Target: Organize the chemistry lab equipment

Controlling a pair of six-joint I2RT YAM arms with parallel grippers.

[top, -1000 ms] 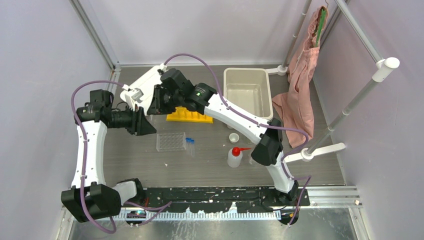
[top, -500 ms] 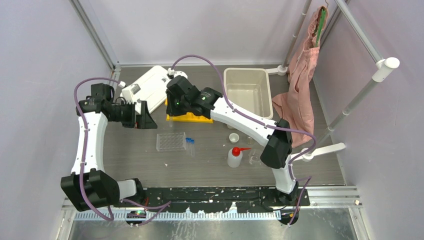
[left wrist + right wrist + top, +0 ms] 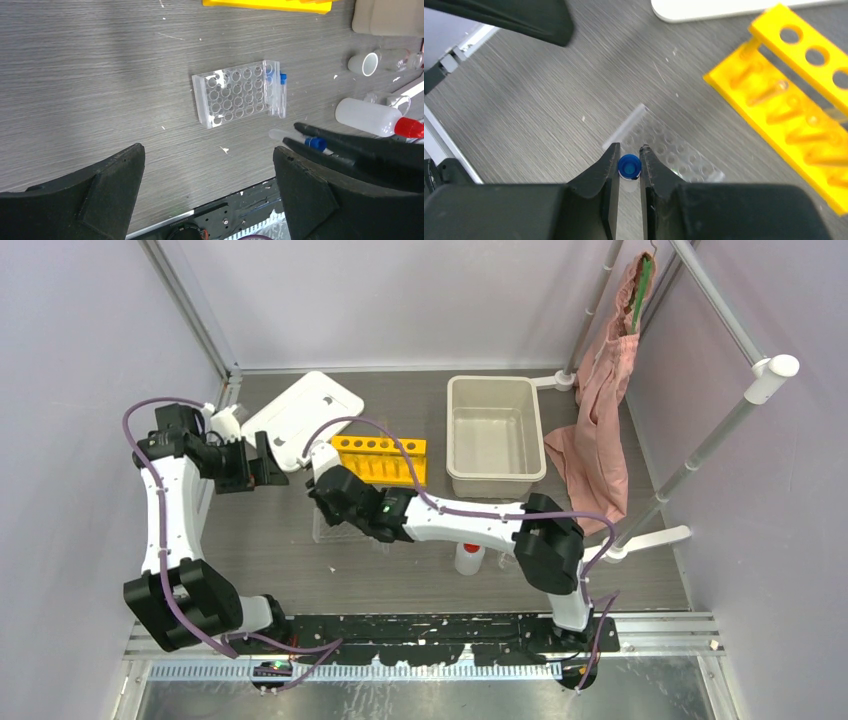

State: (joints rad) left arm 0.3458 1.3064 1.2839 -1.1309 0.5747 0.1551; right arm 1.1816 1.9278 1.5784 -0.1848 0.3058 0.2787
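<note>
**Item 1: your right gripper [image 3: 628, 169].** The jaws are almost closed, leaving only a cap's width between them. Both fingertips press on the blue cap of a blue-capped vial [image 3: 628, 165], and its clear body sticks out past the tips. The vial hangs above the table [image 3: 539, 100], close by the clear tray [image 3: 676, 150]. You cannot tell from these views whether the glass touches the tray.

**Item 2: your left gripper [image 3: 207, 155].** The jaws are spread wide with nothing between them, held off the table and well apart from the tray. From above, it sits just beside a white lid [image 3: 300, 410] at the back left. Whether it touches the lid cannot be told.

**Item 3: clear tray.** It lies flat on the table with its rows of round wells facing up. Two loose vials [image 3: 283, 95] with blue caps lie side by side against one short edge.

**Item 4: yellow rack [image 3: 380, 458].** It stands behind the tray, between the white lid and a beige bin [image 3: 495, 430].

**Item 5: group to the right of the tray.**
- White squeeze bottle [image 3: 367, 116] with a red spout.
- Tiny white cup [image 3: 364, 64].
- Glass beaker [image 3: 397, 59], just beside the cup.

In the overhead view your right arm crosses this group and hides part of it.

**Item 6: pink cloth [image 3: 595, 410].** It hangs at the far right by the white pole stand [image 3: 700, 460], apart from the glassware.
</note>
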